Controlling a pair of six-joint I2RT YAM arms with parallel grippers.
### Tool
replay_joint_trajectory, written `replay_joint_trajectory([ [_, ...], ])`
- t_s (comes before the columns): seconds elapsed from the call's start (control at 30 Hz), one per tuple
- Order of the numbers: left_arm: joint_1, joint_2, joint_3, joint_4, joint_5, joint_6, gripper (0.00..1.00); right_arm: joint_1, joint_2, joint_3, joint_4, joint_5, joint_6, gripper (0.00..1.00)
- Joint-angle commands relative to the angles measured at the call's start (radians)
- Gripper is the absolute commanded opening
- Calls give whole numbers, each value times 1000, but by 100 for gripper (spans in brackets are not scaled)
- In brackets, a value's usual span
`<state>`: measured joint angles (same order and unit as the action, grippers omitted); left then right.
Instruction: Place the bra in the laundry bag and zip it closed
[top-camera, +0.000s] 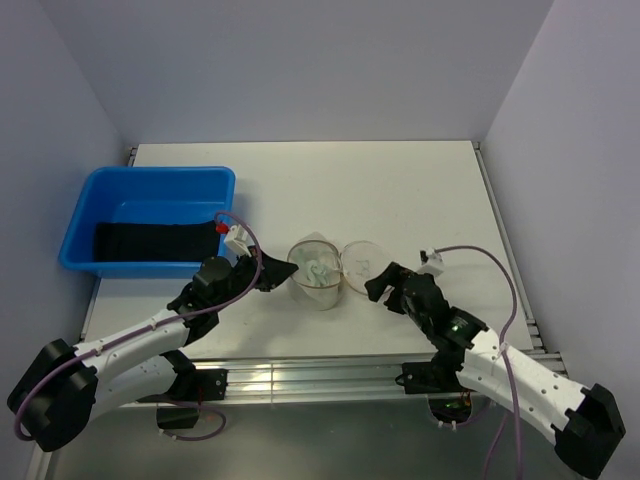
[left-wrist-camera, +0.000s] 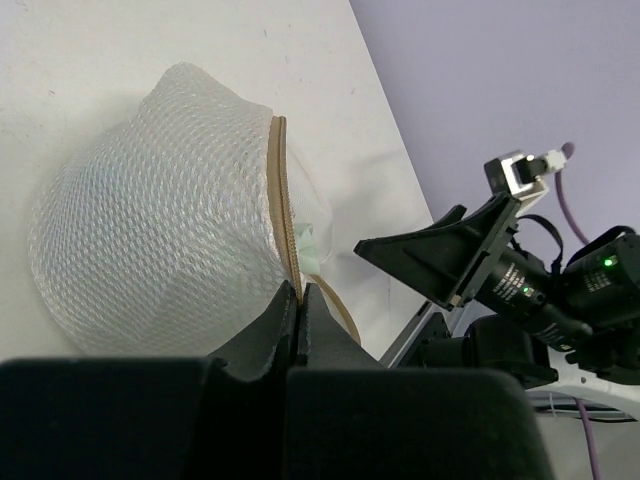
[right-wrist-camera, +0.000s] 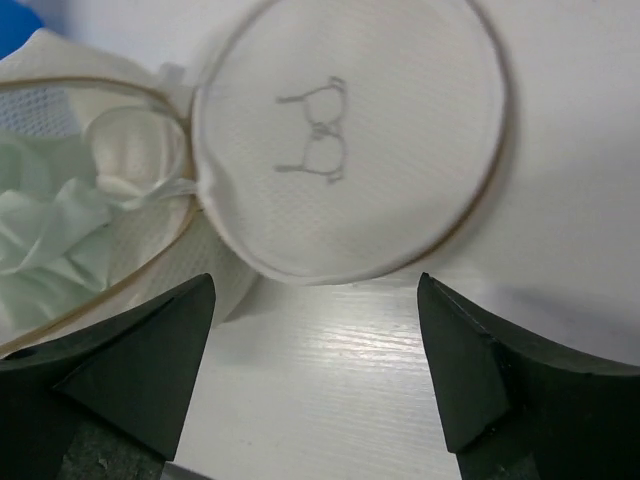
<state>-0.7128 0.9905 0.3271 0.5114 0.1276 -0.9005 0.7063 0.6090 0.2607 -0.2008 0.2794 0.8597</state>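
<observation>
Two grippers were at the laundry bag in the middle of the table. The left gripper had its fingers pressed together on the tan rim of the bag, a pinch on the side nearest to that arm. The right gripper stood with its jaws spread wide, holding nothing, just in front of the round lid, which hung open beside the bag, unzipped. The bra sat inside the open bag: pale, crumpled fabric under the rim. At the far left stood a blue tub with a black cloth in it.
</observation>
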Motion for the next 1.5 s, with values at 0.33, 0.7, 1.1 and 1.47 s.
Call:
replay_joint_trajectory([
  [0.33,-2,-59,-3,44,-3,28,0,-144,125,-159,271,-26,295,82],
  [0.7,-4,-35,18,38,6,38,0,-220,429,-147,601,-91,328,58],
  [1.1,-1,46,287,-59,-42,73,0,-174,48,280,410,185,-261,0],
  [1.47,62,37,326,-185,-142,101,0,134,245,627,-9,418,-501,0],
])
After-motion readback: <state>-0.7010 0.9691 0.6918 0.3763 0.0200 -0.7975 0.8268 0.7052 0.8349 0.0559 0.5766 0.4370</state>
